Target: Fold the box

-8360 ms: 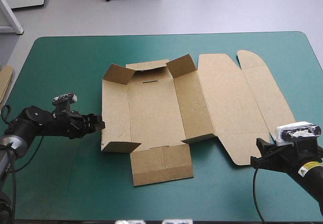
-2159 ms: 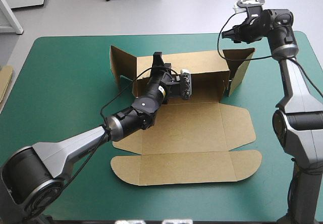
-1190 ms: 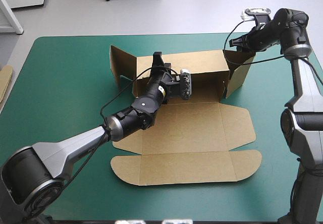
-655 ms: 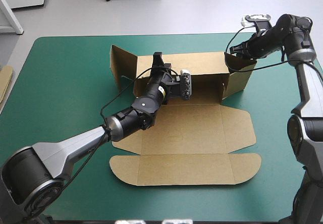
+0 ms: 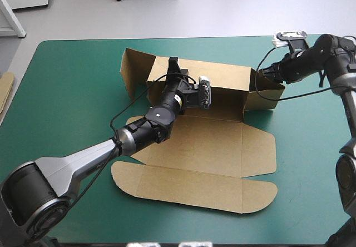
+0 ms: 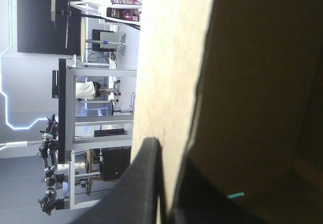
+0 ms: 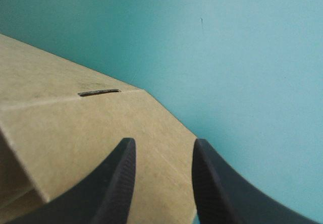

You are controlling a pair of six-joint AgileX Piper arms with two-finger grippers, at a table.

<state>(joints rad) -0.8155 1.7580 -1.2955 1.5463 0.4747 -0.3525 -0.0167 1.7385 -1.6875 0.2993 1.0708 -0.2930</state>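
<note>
The brown box (image 5: 222, 141) lies mid-table on the teal-green cover (image 5: 72, 80), its lid flat toward the near edge. Behind the lid the back wall stands raised, its top edge pinched by the left gripper (image 5: 173, 63). Over the box's right end flap, the right gripper (image 7: 161, 144) has its fingers parted.

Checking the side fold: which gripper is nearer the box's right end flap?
Right. The right gripper is at the flap; the left gripper grips the box on its far wall, farther left.
</note>
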